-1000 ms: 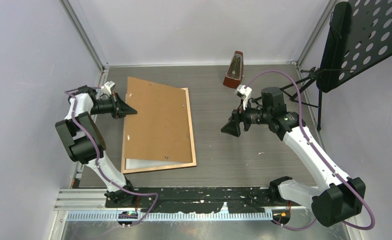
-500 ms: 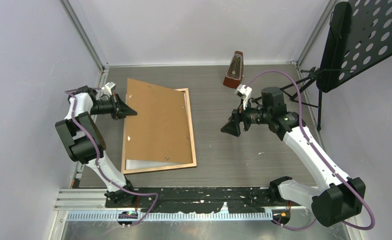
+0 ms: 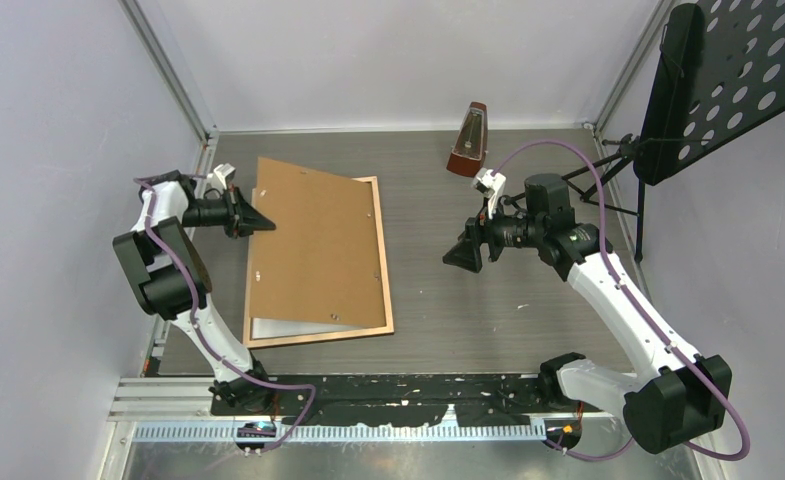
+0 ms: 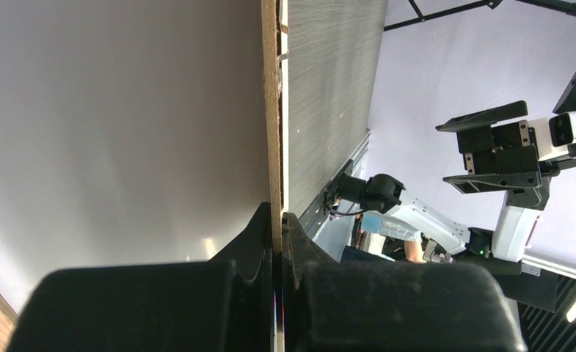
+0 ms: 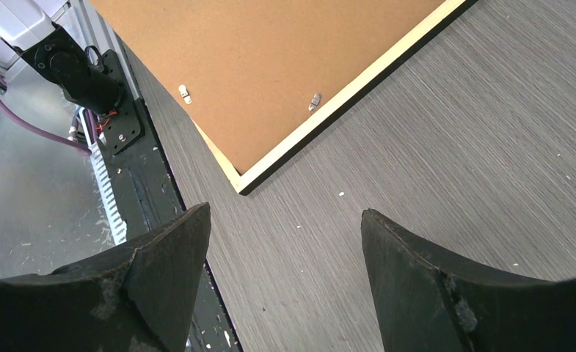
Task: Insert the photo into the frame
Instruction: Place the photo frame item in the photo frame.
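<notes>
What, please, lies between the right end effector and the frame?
Only bare table; the top external view shows nothing between the right end effector and the frame.

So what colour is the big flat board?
The board is plain brown. It shows best in the top external view.

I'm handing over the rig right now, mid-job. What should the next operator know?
Left gripper: shut on the left edge of the brown backing board, which sits skewed over the frame, its far left corner overhanging.
Right gripper: open and empty, hovering over the table to the right of the frame.
Frame: flat on the table, rear face up.
Photo: a white strip shows inside the frame's near end under the board. It is probably the photo's reverse, but that is not certain.
Done: photo apparently laid in.
Left: seat the board squarely in the frame, then release.
</notes>
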### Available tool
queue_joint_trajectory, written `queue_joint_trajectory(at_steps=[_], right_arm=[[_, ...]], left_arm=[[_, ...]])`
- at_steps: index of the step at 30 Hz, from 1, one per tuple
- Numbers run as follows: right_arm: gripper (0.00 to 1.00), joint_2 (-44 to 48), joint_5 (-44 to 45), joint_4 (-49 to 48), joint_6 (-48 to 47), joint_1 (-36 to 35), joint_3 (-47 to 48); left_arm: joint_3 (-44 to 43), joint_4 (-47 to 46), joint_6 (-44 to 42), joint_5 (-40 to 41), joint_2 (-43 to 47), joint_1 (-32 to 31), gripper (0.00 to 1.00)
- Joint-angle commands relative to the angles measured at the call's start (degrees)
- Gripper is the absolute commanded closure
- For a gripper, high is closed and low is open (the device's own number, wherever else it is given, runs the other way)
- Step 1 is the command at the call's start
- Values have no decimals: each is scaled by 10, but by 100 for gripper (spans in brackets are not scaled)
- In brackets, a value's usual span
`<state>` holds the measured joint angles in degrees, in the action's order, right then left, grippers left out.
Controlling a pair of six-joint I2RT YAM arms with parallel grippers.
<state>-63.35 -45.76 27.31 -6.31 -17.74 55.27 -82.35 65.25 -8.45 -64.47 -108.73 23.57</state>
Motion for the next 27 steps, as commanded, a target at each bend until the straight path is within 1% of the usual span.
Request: queue_joint_trajectory(at_steps=[1,9,16,22,25,27], right_arm=[[19,10,-11,-24,3,4,-1],[19,8,-11,-25,2,3,-2],[19,10,-11,-25,2,4,-3],[19,7,-11,-25,2,4,-3],[19,5,-11,-25,2,3,-3],[19,4,-11,-25,2,3,-3]], left_arm=[[-21,19,-21,-19,4,-5,100],[-21,21,-36,-21,6,-5,100],[-34,34,-56,-16,-10,-6,100],[-24,10,-47,13,-20,-6,100],[-14,-7,-37,32,-23,-6,94],[-11,-14,-33,42,-27,-6,87]])
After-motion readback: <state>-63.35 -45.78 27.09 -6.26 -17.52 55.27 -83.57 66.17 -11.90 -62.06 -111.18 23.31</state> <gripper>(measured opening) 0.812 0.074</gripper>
